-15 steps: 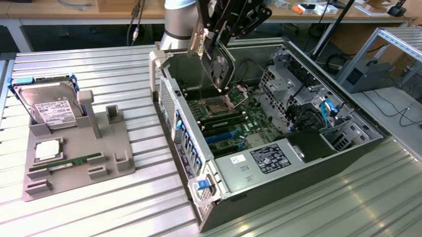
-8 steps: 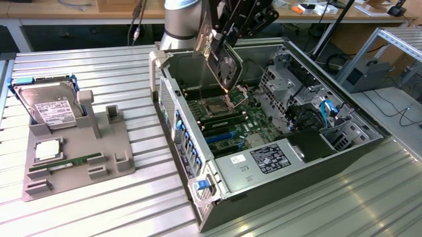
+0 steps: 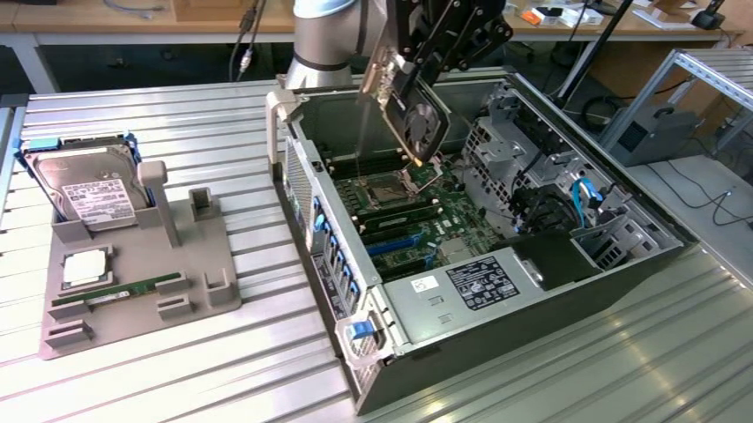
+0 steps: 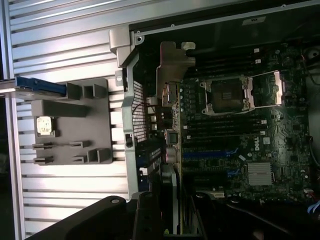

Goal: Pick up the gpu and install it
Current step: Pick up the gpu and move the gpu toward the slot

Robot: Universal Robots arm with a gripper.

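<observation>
tool [image 3: 412, 72] around gpu [image 3: 415, 121], above case [image 3: 301, 187]

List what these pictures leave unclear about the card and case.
- Exterior view: the top edge cuts off the upper part of the gripper.
- Exterior view: the graphics card hides the board just behind it; contact cannot be told.
- Wrist view: the gripper covers the card's near end.
- Exterior view: hard drive label too small to read.

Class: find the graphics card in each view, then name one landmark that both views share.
Exterior view: the graphics card hangs tilted from the gripper, above the open computer case.
Wrist view: the graphics card is seen edge-on, beside the case's perforated wall.
Shared landmark: the silver processor socket.
</observation>
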